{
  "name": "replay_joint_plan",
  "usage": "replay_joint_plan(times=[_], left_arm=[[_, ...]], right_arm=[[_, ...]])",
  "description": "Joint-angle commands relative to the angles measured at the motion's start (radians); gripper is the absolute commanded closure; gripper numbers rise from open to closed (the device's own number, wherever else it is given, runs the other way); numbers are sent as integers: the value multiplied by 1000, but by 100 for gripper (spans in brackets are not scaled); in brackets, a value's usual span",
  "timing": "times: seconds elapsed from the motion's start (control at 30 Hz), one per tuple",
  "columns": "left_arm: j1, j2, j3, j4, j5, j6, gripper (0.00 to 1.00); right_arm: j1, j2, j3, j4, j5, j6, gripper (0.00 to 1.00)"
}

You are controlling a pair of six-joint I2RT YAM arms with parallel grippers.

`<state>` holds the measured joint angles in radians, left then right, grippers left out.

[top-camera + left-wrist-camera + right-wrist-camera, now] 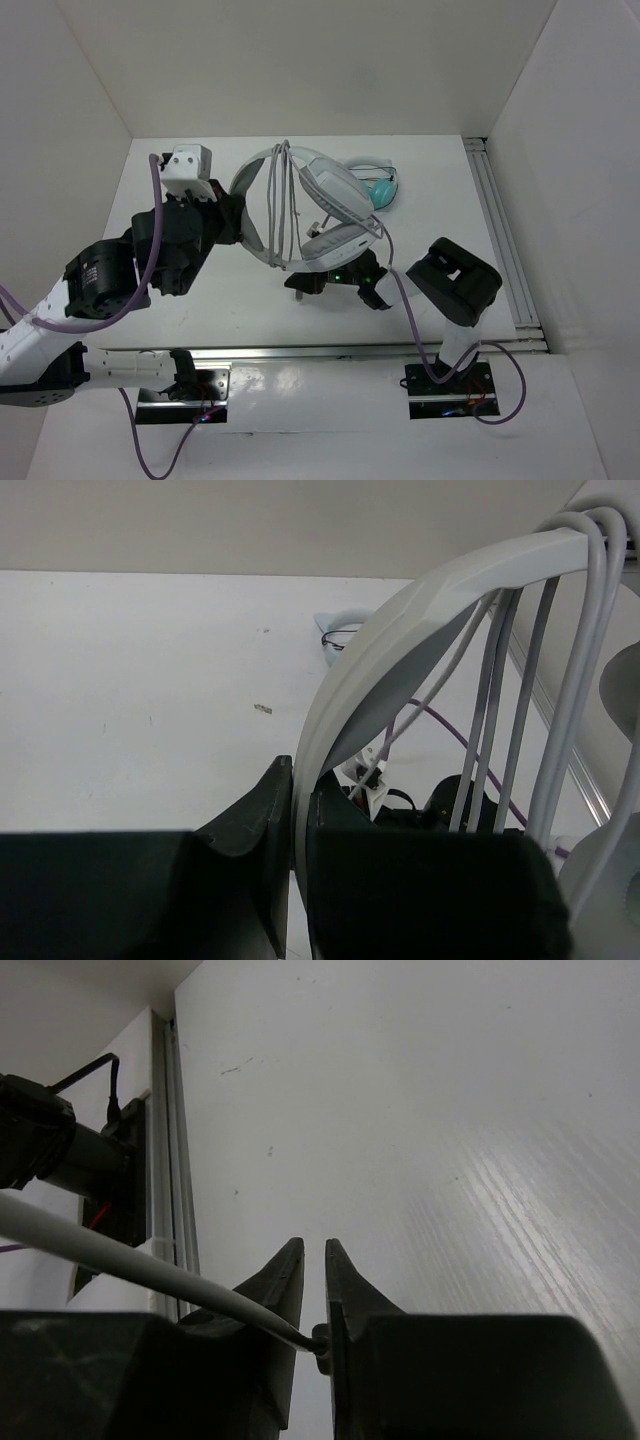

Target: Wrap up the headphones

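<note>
Item, nearest the arm bases: right gripper (312, 1252), set low over the surface (440, 200) just in front of the headphones (335, 188). Its jaws stand a narrow slit apart. The free end of the thin grey cable (120, 1258) runs in from the left and ends at the root of that slit. Whether the end is pinched or merely lying there cannot be told from the wrist view. Judged purpose: to manage the loose tail, so the last slack can be led round or tucked. Item, a little farther and to the left: left gripper (298, 780), closed on the edge of the headband (400, 630), which passes straight between its fingers. Judged purpose: a fixed anchor, holding the headphones apparently raised off the surface and tilted, so the band is free on all sides for winding. Item, cable turns: several strands lie side by side across the headband and run from one side of it to the other, across its opening; the earcups (335, 245) sit on the right gripper's side. The wrap looks well advanced, with the tail not yet secured. Item, farthest: teal headphones (378, 188), lying on the surface just behind the upper earcup and partly hidden by it. They have no part in the task and lie apart from both grippers.
</note>
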<state>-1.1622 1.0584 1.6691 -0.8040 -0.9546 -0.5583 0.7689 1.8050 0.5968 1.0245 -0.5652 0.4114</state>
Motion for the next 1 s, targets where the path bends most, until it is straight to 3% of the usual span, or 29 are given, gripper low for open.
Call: replay_joint_plan(times=[0.0,0.53,0.97], left_arm=[[-4,-23,40,109,-26,-77,100],[-4,-41,40,80,-46,-95,100],[-4,-51,40,80,-46,-95,100]], right_arm=[[17,19,5,106,-12,4,77],[35,79,-37,140,-12,13,64],[67,129,-48,112,60,-20,62]])
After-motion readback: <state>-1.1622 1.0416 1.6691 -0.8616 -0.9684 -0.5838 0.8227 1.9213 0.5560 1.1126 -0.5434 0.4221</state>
